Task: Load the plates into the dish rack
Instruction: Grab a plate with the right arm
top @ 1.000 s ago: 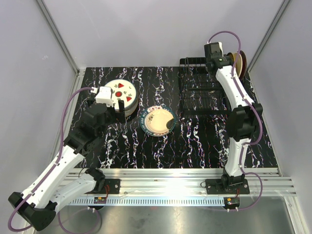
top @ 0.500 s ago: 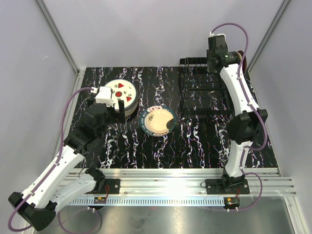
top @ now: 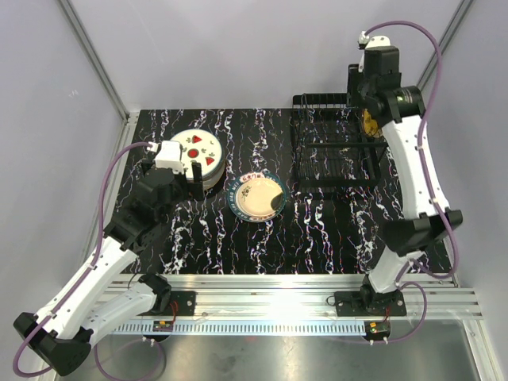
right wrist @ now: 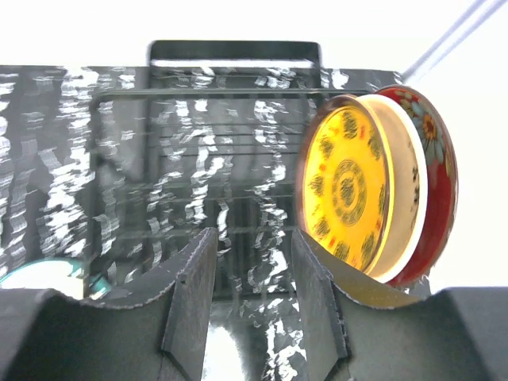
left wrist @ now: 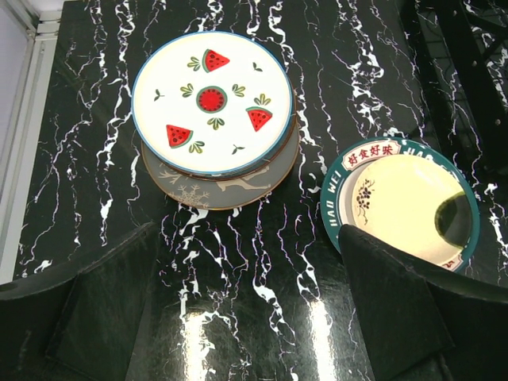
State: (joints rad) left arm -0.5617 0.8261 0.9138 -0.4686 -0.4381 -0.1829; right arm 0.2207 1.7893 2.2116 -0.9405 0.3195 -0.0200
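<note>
A stack of plates sits at the table's left, topped by a white plate with watermelon slices (left wrist: 213,101) (top: 197,148) over a grey-brown one (left wrist: 222,186). Beside it to the right lies a teal-rimmed cream plate (left wrist: 401,202) (top: 255,196). My left gripper (left wrist: 250,317) (top: 193,176) hovers open just near of the stack, holding nothing. The black wire dish rack (top: 333,151) (right wrist: 234,95) stands at the back right. At its right end a yellow patterned plate (right wrist: 349,186) (top: 369,123) and a red floral plate (right wrist: 432,175) stand upright. My right gripper (right wrist: 254,294) (top: 361,89) is raised above the rack, open and empty.
Grey enclosure walls close in the back and both sides. An aluminium rail (top: 302,286) runs along the near edge of the black marbled table (top: 317,230), with the arm bases on it. The rack's raised back frame (right wrist: 234,51) stands behind the slots.
My right arm has lifted up and away from the upright plates in the rack, its jaws narrowing a little. The left arm and the plates on the table have not moved.
</note>
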